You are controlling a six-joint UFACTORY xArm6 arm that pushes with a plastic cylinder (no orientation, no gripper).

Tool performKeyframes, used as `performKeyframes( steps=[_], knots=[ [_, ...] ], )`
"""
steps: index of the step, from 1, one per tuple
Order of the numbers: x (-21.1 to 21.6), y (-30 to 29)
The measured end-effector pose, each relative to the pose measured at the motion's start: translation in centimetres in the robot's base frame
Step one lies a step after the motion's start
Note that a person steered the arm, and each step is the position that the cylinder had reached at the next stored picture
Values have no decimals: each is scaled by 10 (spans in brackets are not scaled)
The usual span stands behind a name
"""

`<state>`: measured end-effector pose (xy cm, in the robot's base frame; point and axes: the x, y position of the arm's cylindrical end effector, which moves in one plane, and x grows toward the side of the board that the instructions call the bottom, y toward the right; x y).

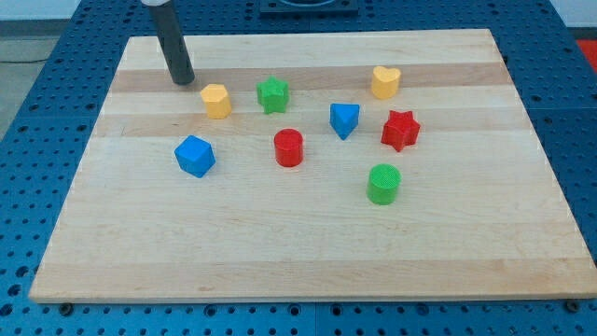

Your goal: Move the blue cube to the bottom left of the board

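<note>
The blue cube (195,156) lies on the wooden board (308,252), left of the middle. My tip (182,80) rests on the board near the view's top left, above the blue cube and a little left of it, with a clear gap between them. The dark rod rises from the tip out of the view's top. The yellow hexagonal block (216,100) sits just right of the tip, between it and the blue cube's upper right.
A green star (272,94), a red cylinder (289,147), a blue triangular block (344,119), a yellow heart (385,81), a red star (400,130) and a green cylinder (383,184) lie across the board's middle and right. A blue perforated table surrounds the board.
</note>
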<state>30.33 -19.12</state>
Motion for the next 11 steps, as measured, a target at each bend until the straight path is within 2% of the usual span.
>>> performKeyframes(
  steps=[1,3,7,11],
  knots=[
    [28,0],
    [82,42],
    [162,42],
    [215,31]
  ],
)
